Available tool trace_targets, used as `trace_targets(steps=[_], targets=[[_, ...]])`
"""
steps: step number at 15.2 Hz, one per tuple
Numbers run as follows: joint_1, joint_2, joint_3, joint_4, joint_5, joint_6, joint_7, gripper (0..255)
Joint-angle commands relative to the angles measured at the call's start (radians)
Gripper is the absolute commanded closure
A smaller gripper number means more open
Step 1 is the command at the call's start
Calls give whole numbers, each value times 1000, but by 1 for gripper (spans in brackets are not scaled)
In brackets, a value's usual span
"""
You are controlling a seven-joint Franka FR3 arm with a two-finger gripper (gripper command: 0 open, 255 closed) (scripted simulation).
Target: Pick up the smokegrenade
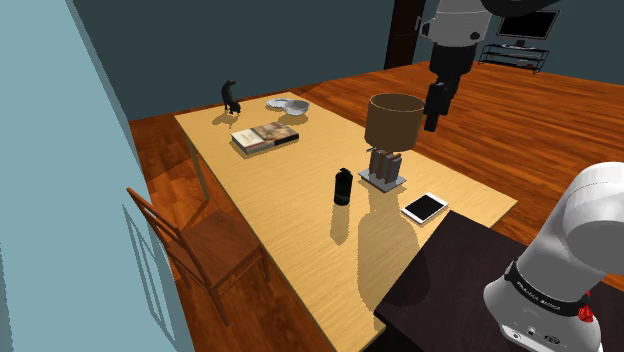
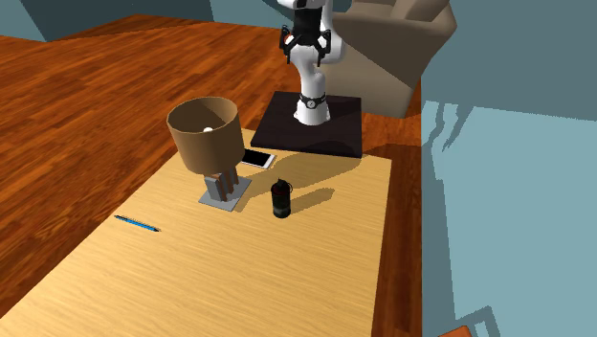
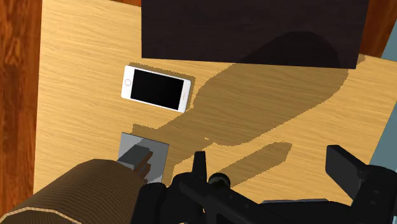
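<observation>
Table point(image 1: 290, 230) in blue-walled room | phone point(image 1: 424, 207) by stand point(image 1: 450, 270) | grenade point(image 1: 343, 187) upright just beside lamp point(image 1: 392, 125), touching nothing, so we judge fingers can straddle it | gripper point(image 1: 437, 108) high, off to the side of lamp, likely clearing the shade; jaws wide apart, empty | second exterior view adds pen point(image 2: 136, 224); shoulder view adds book point(image 1: 266, 137), bowls point(image 1: 290, 105)

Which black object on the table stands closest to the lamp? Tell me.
The black canister, upright just beside the lamp's base; the black animal figurine stands far off near the bowls.
</observation>
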Motion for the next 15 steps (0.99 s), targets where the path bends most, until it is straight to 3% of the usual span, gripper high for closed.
trace_targets(steps=[1,8,15], targets=[[0,0,0,0,0,0,0,0],[-10,233,-13,10,-19,217,-11,0],[-20,497,-21,89,-38,395,-19,0]])
